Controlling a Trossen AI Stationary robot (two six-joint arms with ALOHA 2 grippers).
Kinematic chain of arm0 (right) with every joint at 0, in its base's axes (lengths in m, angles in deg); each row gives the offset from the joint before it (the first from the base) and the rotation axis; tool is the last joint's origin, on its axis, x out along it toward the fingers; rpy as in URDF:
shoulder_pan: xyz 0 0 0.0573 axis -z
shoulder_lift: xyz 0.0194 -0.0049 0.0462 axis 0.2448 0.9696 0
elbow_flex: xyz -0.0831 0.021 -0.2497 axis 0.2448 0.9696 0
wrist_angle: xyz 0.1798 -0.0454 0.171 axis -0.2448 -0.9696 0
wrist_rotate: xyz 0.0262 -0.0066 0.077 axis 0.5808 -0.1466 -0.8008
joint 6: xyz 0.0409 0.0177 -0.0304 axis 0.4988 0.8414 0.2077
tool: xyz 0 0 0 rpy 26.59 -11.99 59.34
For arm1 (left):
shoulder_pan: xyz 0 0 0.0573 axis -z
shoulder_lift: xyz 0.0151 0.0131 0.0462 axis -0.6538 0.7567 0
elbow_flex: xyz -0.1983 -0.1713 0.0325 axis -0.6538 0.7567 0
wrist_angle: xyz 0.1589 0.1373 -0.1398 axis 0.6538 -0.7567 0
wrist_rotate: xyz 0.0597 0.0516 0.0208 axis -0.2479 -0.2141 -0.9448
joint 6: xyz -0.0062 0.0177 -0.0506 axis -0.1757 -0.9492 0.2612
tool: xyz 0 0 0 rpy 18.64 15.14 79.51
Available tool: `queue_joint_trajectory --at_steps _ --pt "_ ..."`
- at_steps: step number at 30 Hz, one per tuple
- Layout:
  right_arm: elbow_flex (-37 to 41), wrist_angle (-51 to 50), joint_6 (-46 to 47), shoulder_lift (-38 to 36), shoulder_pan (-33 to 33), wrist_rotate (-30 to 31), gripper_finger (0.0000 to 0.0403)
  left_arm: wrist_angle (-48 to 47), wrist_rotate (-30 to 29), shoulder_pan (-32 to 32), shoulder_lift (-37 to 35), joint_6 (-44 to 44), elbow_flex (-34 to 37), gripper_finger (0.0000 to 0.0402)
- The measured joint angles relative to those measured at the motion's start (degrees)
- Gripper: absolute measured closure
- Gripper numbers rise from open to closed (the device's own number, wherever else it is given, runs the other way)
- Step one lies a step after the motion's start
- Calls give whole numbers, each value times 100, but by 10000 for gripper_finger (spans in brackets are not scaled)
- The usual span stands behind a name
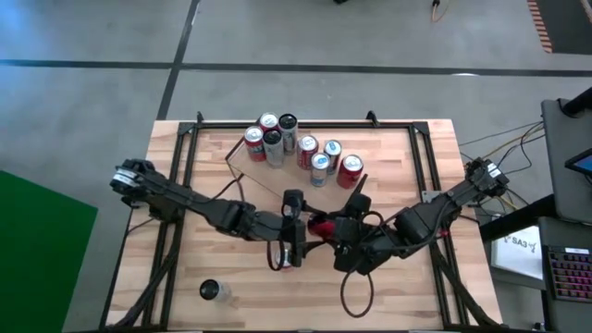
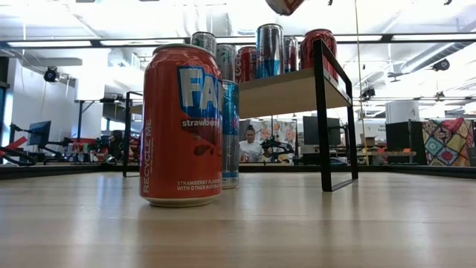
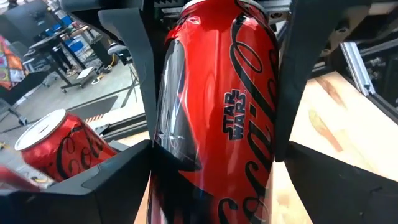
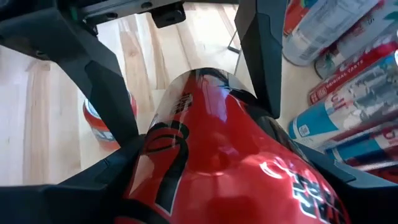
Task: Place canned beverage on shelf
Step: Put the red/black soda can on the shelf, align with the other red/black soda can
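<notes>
Wooden table (image 1: 398,157) at frame center: both grippers meet on one red can (image 1: 319,228). Right gripper (image 1: 335,233) clamps it. Left gripper (image 1: 298,242) stands spread wide around it, fingers (image 3: 134,68) flanking the can's sides.

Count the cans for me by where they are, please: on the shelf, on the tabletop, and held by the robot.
On the shelf: 8
Standing on the tabletop: 2, the strawberry soda can and the blue can behind it
Between the left hand and the right hand: 1, the red cola can
Total: 11
</notes>
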Motion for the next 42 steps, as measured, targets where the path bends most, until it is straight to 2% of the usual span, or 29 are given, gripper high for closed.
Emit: queue_joint_trajectory --at_steps 5,14,17,25,31,33,37,42 --pt "0 202 -214 7 51 -28 119 4 -297 21 5 132 4 50" --pt "-7 259 -187 26 191 -53 118 -9 -408 23 54 45 15 7" --pt "-7 255 -171 28 190 -59 119 -11 -389 27 58 65 17 4" --pt "-7 302 -92 35 191 -230 119 -33 -374 16 58 158 20 22" --pt "-7 352 -44 35 185 -371 118 -88 -466 23 54 33 20 90" --pt "-7 364 -13 35 188 -436 107 -118 -467 31 54 -16 22 109" --pt "-9 368 -5 35 183 -424 80 -87 -482 34 54 65 22 109" --pt "-15 342 151 35 189 -718 85 -85 -477 72 54 302 29 109"
